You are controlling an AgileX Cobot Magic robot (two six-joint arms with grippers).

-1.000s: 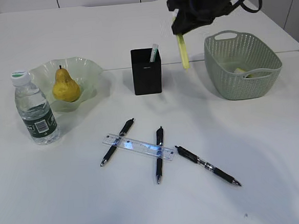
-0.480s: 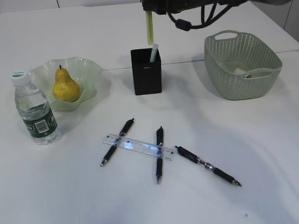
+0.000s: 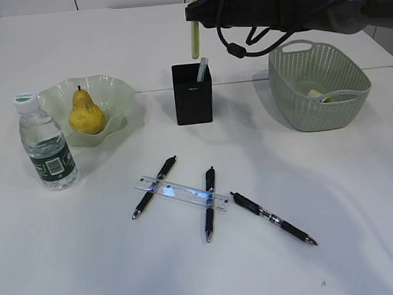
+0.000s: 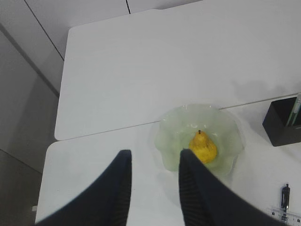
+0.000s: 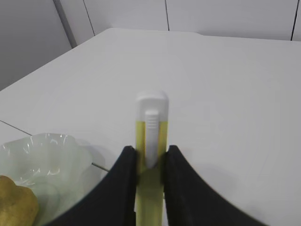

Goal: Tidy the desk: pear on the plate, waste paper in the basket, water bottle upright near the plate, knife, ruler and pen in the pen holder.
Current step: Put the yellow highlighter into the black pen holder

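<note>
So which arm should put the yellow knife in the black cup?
The right. Its gripper already holds the knife upright just above the pen holder; the left gripper hangs empty high up, well short of the plate.

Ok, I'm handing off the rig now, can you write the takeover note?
Right gripper: shut on the yellow-green utility knife, hanging upright above the black square pen holder.
Left gripper: open, empty, high above the desk, back from the pale green ruffled plate.
Done: yellow pear on plate; clear water bottle upright beside it.
Left: drop knife in; clear ruler and three black pens lie on the desk.
</note>
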